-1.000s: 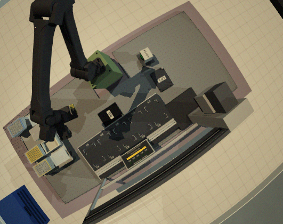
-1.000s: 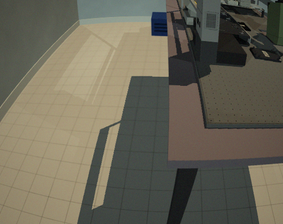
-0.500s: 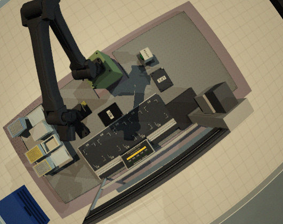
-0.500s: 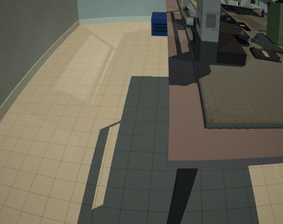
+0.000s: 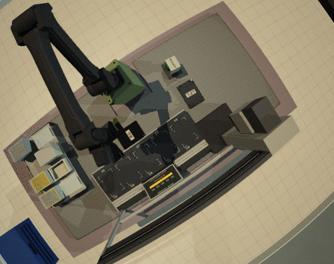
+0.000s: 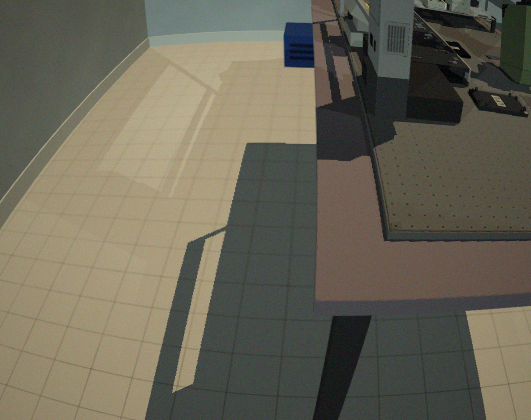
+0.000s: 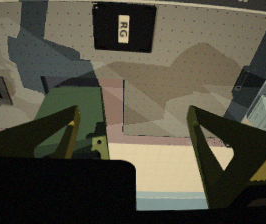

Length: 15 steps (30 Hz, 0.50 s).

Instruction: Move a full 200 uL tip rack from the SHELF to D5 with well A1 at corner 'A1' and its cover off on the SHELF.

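Note:
My gripper (image 5: pixel 114 127) (image 7: pixel 133 111) is open and empty. It hangs above the table between the SHELF and the black RG nest (image 5: pixel 130 134) (image 7: pixel 124 27), close to the nest's left side. In the wrist view both yellow-green fingers stand wide apart, with the table's edge and the floor between them. The tip racks stand on the SHELF (image 5: pixel 82 174) at the far left. One shows a grey field of tips (image 5: pixel 19 149), one a yellow plate (image 5: pixel 41 181), and one a grey-tan top (image 5: pixel 50 197). The liquid handler's deck (image 5: pixel 132 171) with its corner brackets lies right of the SHELF, and nothing stands on it.
More pale covered boxes (image 5: pixel 72 185) and an open tan one (image 5: pixel 60 169) stand on the SHELF. The arm's green base (image 5: pixel 126 83) (image 6: pixel 522 42) (image 7: pixel 68 112) is behind the gripper. The READY key (image 5: pixel 173 65), a second black nest (image 5: pixel 190 93) (image 6: pixel 497 101) and the grey gantry block (image 5: pixel 258 114) lie to the right.

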Available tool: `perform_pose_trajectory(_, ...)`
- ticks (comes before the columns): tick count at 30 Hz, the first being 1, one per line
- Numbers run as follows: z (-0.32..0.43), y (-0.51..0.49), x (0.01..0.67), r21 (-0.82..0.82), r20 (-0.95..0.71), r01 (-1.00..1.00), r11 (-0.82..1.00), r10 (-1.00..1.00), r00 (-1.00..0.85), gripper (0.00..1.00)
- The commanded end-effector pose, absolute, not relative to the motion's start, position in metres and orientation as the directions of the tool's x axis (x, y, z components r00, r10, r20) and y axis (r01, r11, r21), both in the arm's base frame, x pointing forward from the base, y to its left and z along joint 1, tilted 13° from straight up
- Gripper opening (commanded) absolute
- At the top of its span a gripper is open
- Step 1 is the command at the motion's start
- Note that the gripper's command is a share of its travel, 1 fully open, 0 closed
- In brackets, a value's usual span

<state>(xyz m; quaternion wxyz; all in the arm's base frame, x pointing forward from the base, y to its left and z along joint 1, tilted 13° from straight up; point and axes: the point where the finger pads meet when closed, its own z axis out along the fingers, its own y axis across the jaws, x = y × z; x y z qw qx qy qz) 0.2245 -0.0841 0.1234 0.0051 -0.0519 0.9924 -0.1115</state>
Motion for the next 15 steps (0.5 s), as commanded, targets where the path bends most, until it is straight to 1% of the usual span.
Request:
perform_pose_trajectory(1,0.145,-0.079,0.255,-0.238,-0.083,-0.033,0.971,-0.054,-0.995,1.00)
perform_pose_trajectory(9,0.138,-0.046,0.272,-0.229,-0.085,-0.033,0.973,-0.054,-0.995,1.00)
perform_pose_trajectory(11,0.126,-0.045,0.260,-0.226,-0.052,-0.041,0.973,-0.054,-0.997,1.00)
perform_pose_trajectory(12,0.112,-0.052,0.250,-0.224,-0.033,-0.003,0.975,-0.010,-0.999,1.00)
perform_pose_trajectory(15,0.110,-0.053,0.250,-0.222,-0.053,0.059,0.973,0.048,-0.997,1.00)
